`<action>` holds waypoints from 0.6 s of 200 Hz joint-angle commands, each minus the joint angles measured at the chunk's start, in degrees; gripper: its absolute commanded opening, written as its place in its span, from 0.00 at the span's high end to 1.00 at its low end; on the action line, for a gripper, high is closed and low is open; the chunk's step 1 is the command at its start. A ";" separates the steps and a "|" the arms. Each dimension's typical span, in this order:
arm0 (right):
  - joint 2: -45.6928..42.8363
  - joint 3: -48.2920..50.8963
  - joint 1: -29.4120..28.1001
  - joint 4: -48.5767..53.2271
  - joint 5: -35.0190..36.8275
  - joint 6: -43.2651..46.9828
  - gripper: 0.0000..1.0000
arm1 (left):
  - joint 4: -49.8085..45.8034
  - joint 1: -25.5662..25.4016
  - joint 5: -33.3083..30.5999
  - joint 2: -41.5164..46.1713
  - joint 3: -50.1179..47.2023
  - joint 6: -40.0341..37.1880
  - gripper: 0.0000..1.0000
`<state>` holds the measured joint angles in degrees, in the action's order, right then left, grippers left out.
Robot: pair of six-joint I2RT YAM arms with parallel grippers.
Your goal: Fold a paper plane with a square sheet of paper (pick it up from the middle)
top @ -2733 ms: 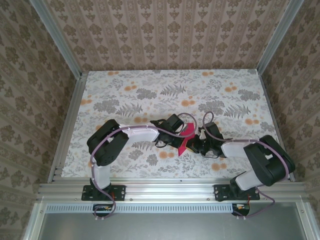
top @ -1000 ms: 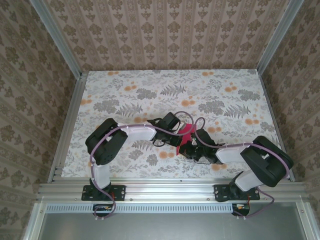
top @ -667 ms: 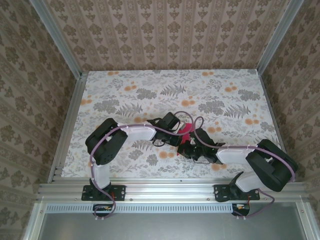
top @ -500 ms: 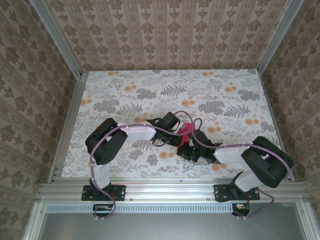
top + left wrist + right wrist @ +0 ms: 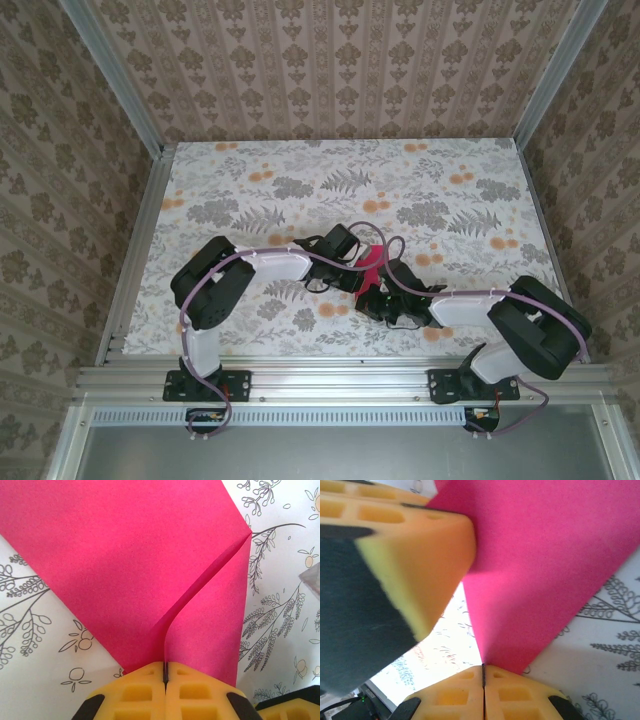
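Note:
The square sheet of paper point(image 5: 372, 262) is magenta-pink and lies on the table between both arms near the table's front middle. In the left wrist view the paper point(image 5: 125, 565) has a flap folded over along a diagonal crease. My left gripper point(image 5: 164, 669) is shut on the edge where the layers meet. In the right wrist view the paper point(image 5: 545, 565) spreads up and to the right, and my right gripper point(image 5: 483, 669) is shut on its lower corner. The left gripper's yellow finger point(image 5: 415, 560) shows close by at upper left. From above, the left gripper point(image 5: 356, 268) and right gripper point(image 5: 374, 292) sit close together.
The floral-patterned table point(image 5: 300, 190) lies open behind the arms, with wallpapered walls on three sides and an aluminium rail point(image 5: 340, 378) along the front. Part of the right gripper's body point(image 5: 292, 705) shows at the lower right of the left wrist view.
The right arm has shifted slightly to the left and toward the front of the table. The left arm has stayed put. Both grips are unchanged.

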<state>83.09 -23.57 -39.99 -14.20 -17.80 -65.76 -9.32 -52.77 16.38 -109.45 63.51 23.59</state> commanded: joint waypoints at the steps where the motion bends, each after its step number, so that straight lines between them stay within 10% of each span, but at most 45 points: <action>1: 2.30 0.02 -0.24 2.98 0.73 0.63 0.92 | -5.31 0.56 -2.76 -2.61 -1.14 0.23 1.00; 66: -11.04 -1.79 7.38 8.62 1.25 5.52 0.91 | -5.70 0.54 -3.02 -2.01 -1.37 0.38 1.00; 120: -1.04 -3.80 12.45 1.42 -5.49 6.88 0.91 | -6.40 0.51 -3.13 -2.23 -1.01 0.55 1.00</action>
<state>76.90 -25.50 -28.05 -10.68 -20.18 -61.04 -9.37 -52.77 16.34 -109.45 63.51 23.59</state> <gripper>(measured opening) 0.092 0.051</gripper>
